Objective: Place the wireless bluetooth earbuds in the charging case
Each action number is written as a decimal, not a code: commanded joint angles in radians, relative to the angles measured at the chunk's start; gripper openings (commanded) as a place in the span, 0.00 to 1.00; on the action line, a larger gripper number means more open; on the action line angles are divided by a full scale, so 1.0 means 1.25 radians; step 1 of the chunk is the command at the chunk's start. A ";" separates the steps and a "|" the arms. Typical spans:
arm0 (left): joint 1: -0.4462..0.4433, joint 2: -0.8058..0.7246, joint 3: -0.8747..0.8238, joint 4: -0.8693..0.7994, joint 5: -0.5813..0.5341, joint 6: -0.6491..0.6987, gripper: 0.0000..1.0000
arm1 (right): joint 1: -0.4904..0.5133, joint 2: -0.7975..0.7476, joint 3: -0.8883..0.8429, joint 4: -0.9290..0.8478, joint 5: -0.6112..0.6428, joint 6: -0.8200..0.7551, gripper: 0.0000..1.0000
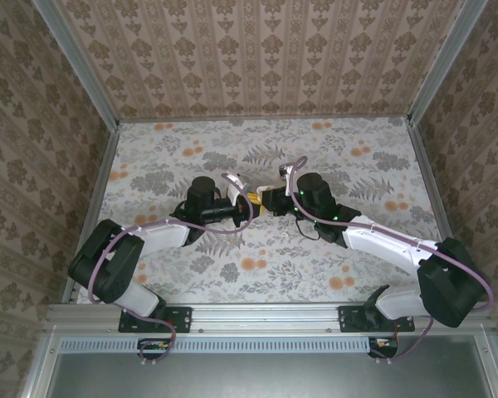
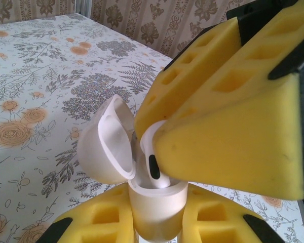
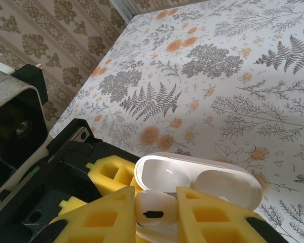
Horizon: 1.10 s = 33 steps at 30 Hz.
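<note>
At mid-table [image 1: 357,249], the left gripper [image 2: 157,215] is clamped on the open charging case [image 2: 157,200]. The right gripper [image 3: 156,215] pinches one earbud [image 3: 154,206], which sits partly inside the case.

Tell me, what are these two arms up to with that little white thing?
The left tool is shut on a small white charging case, holding it up with its lid swung open. The right tool pinches one white earbud between its yellow foam fingers, the earbud's end at the case's opening, not fully seated. Both meet above the flowered table.
</note>
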 commanded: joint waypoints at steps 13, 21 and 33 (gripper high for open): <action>0.006 -0.045 0.002 0.030 -0.002 0.017 0.18 | 0.005 -0.053 0.026 -0.062 0.002 0.002 0.51; 0.006 -0.064 -0.050 0.051 -0.001 0.084 0.19 | -0.042 -0.117 0.076 -0.172 -0.046 0.020 0.53; 0.004 -0.144 -0.133 0.011 -0.126 0.132 0.19 | -0.158 -0.123 0.233 -0.614 -0.212 -0.404 0.54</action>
